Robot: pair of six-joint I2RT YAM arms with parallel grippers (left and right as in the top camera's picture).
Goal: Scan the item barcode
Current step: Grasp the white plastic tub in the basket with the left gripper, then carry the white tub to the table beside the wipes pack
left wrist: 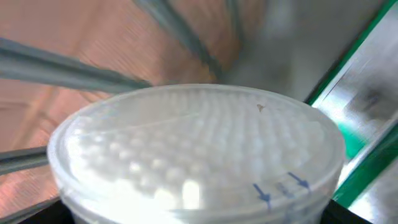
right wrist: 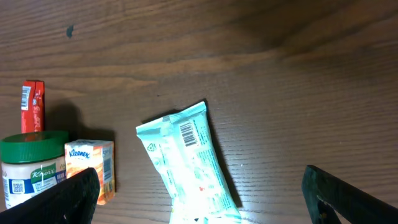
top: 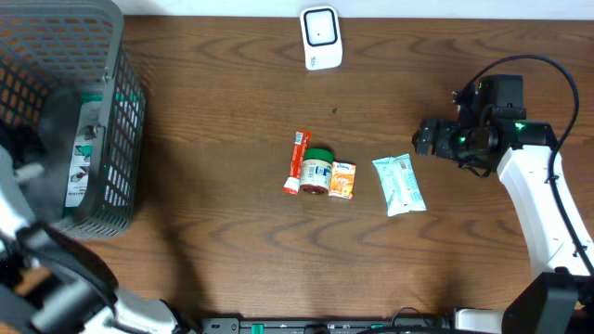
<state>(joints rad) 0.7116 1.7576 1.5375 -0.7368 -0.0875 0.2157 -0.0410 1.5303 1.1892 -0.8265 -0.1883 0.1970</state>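
Crowding the left view, a clear tub (left wrist: 193, 143) leaves left claw unreadable; right claw (right wrist: 199, 190) apart

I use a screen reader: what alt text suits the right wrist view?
A pale teal packet lies barcode-up on the wooden table, ahead of the open right gripper. To its left are an orange Kleenex box, a green-lidded jar and a red packet.

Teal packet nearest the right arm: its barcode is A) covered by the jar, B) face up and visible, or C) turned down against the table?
B: the right wrist view shows the barcode printed on the upturned face of the teal packet.
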